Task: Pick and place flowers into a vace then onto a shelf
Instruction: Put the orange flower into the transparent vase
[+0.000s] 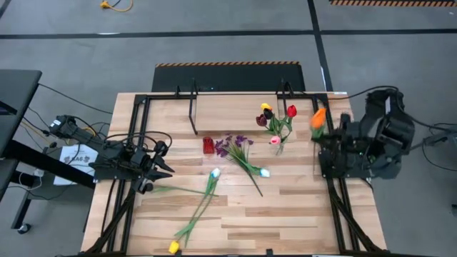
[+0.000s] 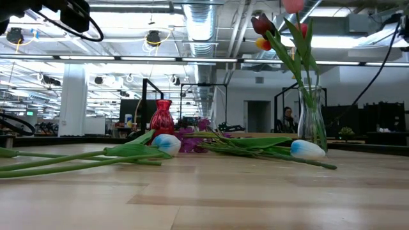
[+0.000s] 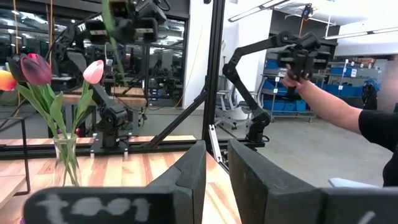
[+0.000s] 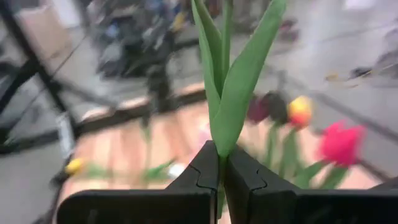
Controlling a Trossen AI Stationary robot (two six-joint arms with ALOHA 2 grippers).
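Well above the plank tabletop (image 1: 300, 214), right side: right gripper (image 4: 221, 177), fingers pinched on an orange tulip's (image 1: 318, 118) green stem (image 4: 233, 93), which stands between the fingers, bloom toward the far edge. On the tabletop, clear glass vase (image 2: 311, 121), upright, holding red, yellow, maroon and pink tulips (image 1: 275, 118). Left gripper (image 3: 216, 180), left side, fingers narrowly parted, empty. White-and-blue tulips (image 1: 207, 193) lie flat mid-table.

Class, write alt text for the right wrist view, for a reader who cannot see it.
The right gripper is shut on a green tulip stem, whose long leaves rise straight up from between its dark fingers. Behind, out of focus, red, yellow and dark maroon tulips stand over the wooden table.
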